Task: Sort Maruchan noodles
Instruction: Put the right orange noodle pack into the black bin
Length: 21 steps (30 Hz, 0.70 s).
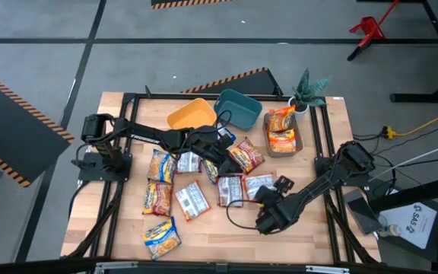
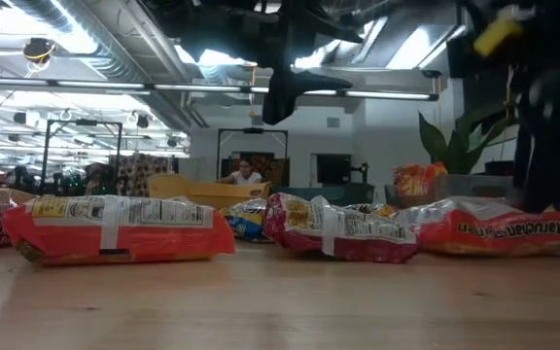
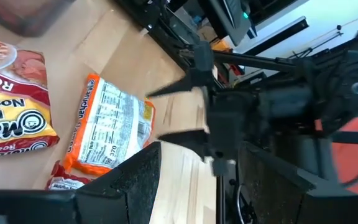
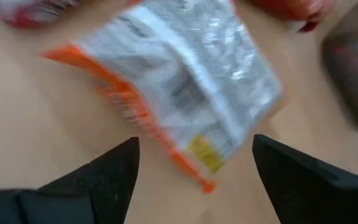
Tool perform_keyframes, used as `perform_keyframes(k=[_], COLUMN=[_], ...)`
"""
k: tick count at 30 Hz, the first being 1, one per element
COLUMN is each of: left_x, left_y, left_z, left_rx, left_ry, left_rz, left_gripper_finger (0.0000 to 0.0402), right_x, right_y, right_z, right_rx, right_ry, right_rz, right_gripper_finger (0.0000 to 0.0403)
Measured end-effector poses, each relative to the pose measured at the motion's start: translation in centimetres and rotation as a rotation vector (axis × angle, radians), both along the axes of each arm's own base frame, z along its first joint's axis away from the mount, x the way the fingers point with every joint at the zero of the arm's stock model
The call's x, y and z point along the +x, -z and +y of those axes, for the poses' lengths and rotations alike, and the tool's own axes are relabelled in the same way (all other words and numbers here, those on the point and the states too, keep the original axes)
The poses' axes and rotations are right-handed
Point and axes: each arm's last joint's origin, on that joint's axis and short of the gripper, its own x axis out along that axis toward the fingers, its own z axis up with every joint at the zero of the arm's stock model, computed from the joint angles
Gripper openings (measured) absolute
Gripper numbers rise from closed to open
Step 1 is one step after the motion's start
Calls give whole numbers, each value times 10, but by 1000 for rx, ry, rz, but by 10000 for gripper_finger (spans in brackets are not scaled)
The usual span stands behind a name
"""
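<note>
Orange noodle packet (image 4: 179,81) beyond right gripper's (image 4: 194,165) parted fingers (image 4: 104,174).

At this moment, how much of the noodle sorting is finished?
Early on. Two orange packets sit in the grey bin; the yellow bin and teal bin look empty. In hand: the right gripper hangs open over an orange packet, not gripping it. The left gripper hovers mid-table. About nine packets remain on the table.
</note>
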Motion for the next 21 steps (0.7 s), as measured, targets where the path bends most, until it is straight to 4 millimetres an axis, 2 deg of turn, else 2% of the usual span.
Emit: perform_keyframes(k=[6,9,13,15,18,21], left_x=[0,0,4,12,21,34], left_y=[-1,0,12,20,35,36], left_z=[1,-2,-2,-2,0,2], left_rx=[2,37,24,-2,-33,-34], left_ry=[3,6,14,22,62,79], left_rz=[-9,-12,23,30,83,76], left_gripper_finger=[211,211,211,211,211,211], right_x=[-1,-8,-27,-37,-38,-36], right_y=[-28,-28,-24,-20,-18,-18], right_z=[15,26,36,39,40,38], right_rx=[137,215,231,216,245,231], right_ry=[336,578,850,905,932,936], right_rz=[-156,-260,-337,-339,-304,-333], right_gripper_finger=[301,301,301,301,301,301])
